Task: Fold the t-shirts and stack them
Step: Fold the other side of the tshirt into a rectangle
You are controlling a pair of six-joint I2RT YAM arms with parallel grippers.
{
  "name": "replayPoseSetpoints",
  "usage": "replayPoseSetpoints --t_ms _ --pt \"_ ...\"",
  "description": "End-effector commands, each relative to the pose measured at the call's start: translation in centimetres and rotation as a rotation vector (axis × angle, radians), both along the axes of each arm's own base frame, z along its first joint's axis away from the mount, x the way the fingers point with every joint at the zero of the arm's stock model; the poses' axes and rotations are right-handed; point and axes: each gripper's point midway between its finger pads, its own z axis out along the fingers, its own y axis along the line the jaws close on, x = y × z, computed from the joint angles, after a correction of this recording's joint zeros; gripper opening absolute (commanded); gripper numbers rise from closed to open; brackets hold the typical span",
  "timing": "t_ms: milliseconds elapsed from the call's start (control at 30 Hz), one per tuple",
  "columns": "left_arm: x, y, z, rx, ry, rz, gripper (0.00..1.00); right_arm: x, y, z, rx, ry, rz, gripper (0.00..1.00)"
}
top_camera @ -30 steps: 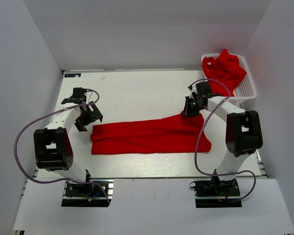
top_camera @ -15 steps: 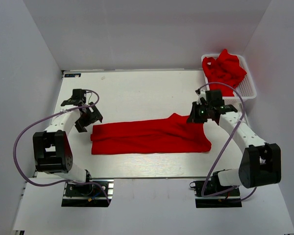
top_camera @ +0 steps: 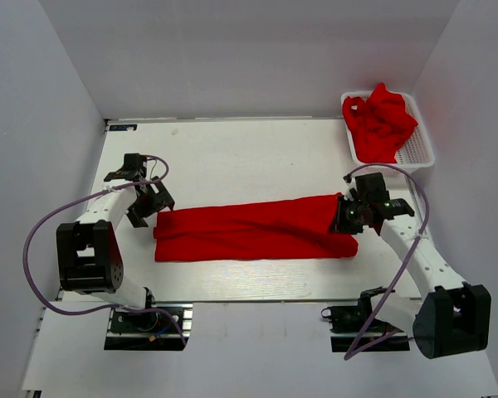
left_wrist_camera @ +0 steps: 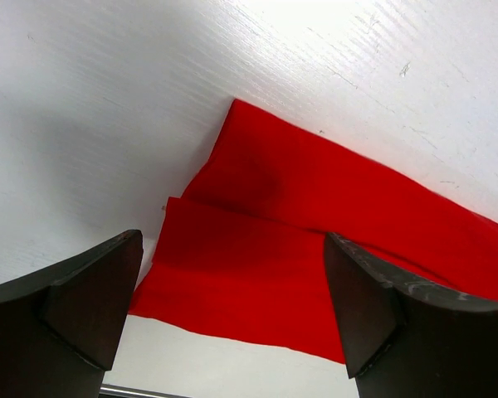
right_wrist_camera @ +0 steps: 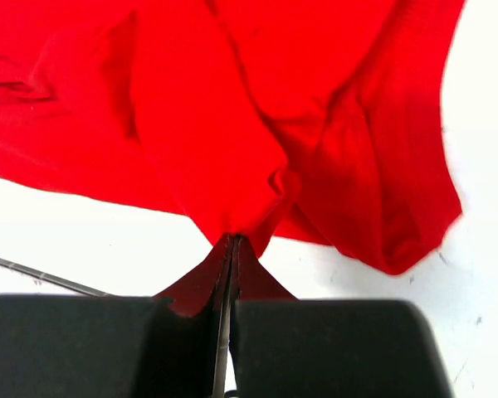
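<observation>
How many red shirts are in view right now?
2 at least: one shirt lies folded lengthwise across the table; a crumpled red heap fills the basket at the far right, possibly hiding more.

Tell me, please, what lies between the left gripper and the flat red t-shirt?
Only a short strip of bare white table, seen in the top view. The left gripper stands open beside the t-shirt.

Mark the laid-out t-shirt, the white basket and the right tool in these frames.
laid-out t-shirt [top_camera: 249, 230], top view, middle of the cloth.
white basket [top_camera: 419, 145], top view, its right mesh wall.
right tool [right_wrist_camera: 231, 242], right wrist view, shut fingertips pinching the cloth.
</observation>
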Motion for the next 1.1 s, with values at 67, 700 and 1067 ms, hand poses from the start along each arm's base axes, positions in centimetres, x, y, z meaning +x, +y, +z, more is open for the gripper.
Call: replayPoseSetpoints --t_ms 67,700,1067 --pt "0.4 -0.4 0.6 -0.009 -0.033 -0.015 1.00 -1.3 -0.8 0.3 -0.017 0.041 -0.067 0.00" --pt "0.0 -0.5 -0.2 -0.019 0.004 -0.018 1.00 -2.8 -2.0 -3.2 -0.100 0.174 -0.103 0.72" --pt "2.7 -4.3 2.0 -0.180 -0.140 -0.156 1.00 2.8 1.7 1.3 0.064 0.002 -0.020 0.90"
